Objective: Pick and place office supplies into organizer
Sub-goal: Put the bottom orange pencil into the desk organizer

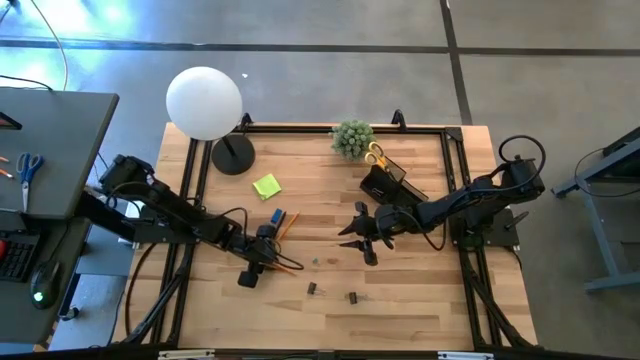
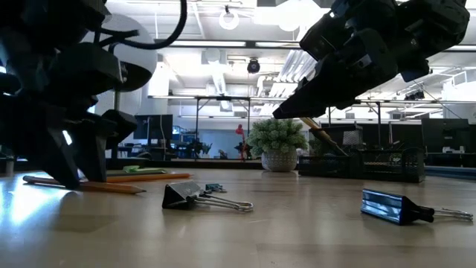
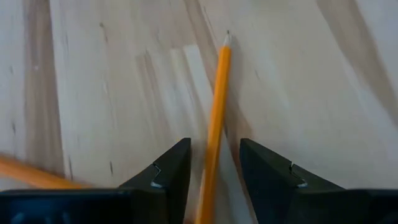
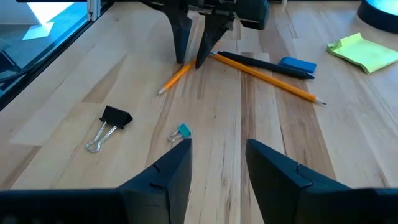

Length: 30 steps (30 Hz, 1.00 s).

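Observation:
My left gripper (image 1: 268, 256) points down at the table, open, with one finger on each side of an orange pencil (image 3: 215, 118) lying flat; the right wrist view shows it (image 4: 194, 62) from in front. A second orange pencil (image 4: 267, 78), a dark pen (image 4: 267, 64) and a blue block (image 4: 297, 64) lie close by. The lime sticky pad (image 1: 266, 186) sits farther back. My right gripper (image 1: 362, 240) hovers open near the table's middle. The black organizer (image 1: 385, 182) holds yellow-handled scissors (image 1: 374, 155). Binder clips (image 1: 312, 288) (image 1: 353, 297) lie toward the near edge.
A white globe lamp on a round black base (image 1: 232, 155) stands at the far left and a potted plant (image 1: 352, 138) at the far edge beside the organizer. A small teal clip (image 4: 183, 131) lies between the grippers. Bare wood stretches along the near edge.

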Each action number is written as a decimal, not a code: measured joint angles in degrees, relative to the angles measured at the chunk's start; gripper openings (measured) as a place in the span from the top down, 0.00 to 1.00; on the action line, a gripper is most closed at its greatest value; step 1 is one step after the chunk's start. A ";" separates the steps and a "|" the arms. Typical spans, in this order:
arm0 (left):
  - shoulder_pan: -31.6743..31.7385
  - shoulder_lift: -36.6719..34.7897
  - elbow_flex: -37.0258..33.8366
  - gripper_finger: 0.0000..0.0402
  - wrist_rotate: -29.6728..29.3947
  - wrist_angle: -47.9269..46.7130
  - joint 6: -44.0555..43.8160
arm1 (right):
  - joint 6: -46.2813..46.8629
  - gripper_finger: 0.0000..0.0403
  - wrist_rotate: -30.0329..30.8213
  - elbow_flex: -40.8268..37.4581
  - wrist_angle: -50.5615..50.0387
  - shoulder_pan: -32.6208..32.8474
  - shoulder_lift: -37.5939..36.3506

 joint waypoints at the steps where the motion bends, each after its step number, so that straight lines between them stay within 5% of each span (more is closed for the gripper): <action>1: 0.00 0.69 0.03 0.68 -0.04 0.87 0.02 | 0.00 0.64 0.00 0.00 -0.01 0.00 0.00; 11: -0.02 4.08 0.14 0.71 -1.93 4.67 0.01 | 0.00 0.65 1.28 0.00 -0.20 0.00 0.00; 20: 0.09 4.11 0.12 0.98 -1.66 4.26 0.50 | -0.02 0.65 2.29 0.00 -0.56 -0.01 0.00; 30: 0.04 4.30 1.49 0.95 -2.05 3.98 2.38 | -0.24 0.65 5.38 0.00 -0.54 -0.02 0.00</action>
